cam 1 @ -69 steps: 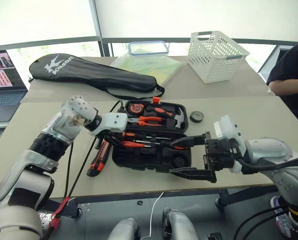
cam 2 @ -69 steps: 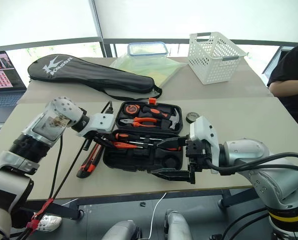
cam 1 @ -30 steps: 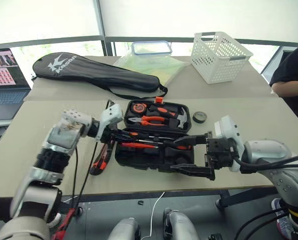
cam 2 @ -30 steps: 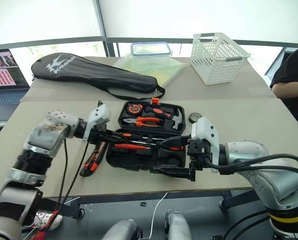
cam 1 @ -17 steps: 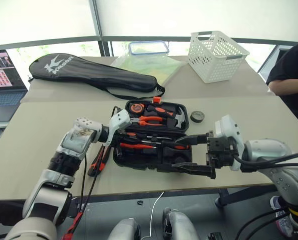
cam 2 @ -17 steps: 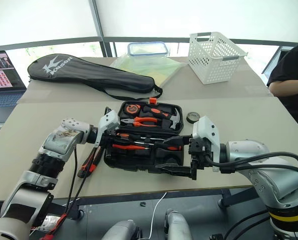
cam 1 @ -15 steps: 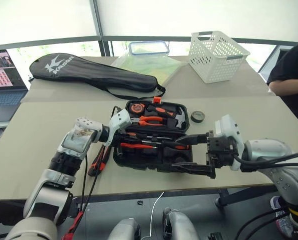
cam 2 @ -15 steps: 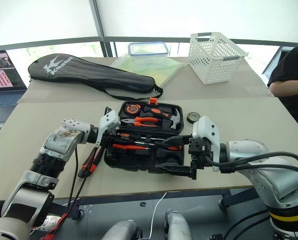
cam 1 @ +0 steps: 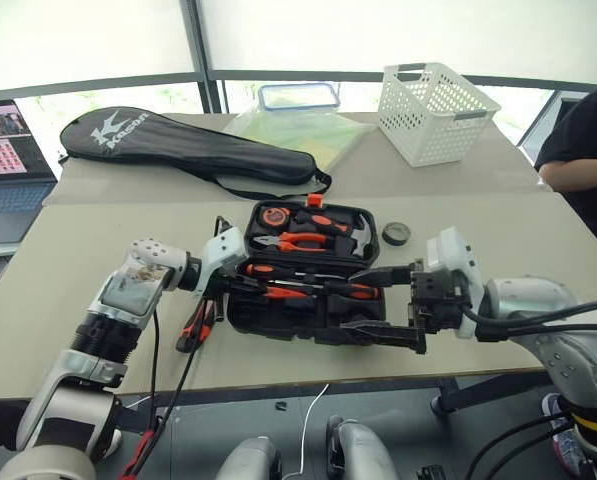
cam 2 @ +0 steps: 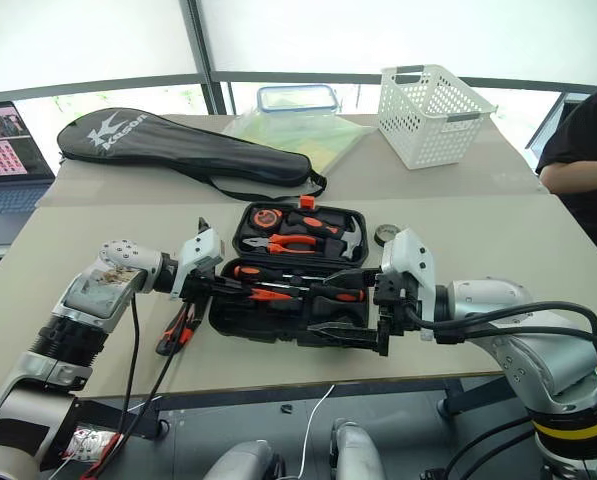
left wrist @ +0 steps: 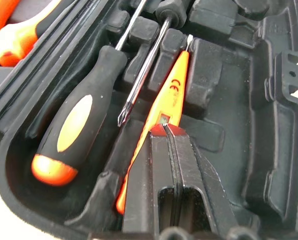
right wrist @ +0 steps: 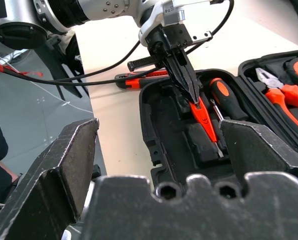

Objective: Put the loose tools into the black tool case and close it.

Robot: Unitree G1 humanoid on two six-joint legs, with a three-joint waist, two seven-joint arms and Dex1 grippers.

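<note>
The left gripper [left wrist: 169, 131] is pinched on the thin orange screwdriver [left wrist: 164, 107], low inside the open black tool case [cam 1: 308, 315]. The right gripper [cam 1: 383, 304] is spread wide, holding nothing, by the case. The knife [cam 1: 195, 325] lies beside it.

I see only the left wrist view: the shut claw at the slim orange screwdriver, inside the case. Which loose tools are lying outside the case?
Observer: The utility knife lies on the table, beside the left wall of the black tool case.
Operator: Is anything else outside?
Observer: The small tape roll lies on the table, just off the case's far right corner.
Operator: And how is the right claw?
Observer: The right claw is open, at the near right part of the case.
</note>
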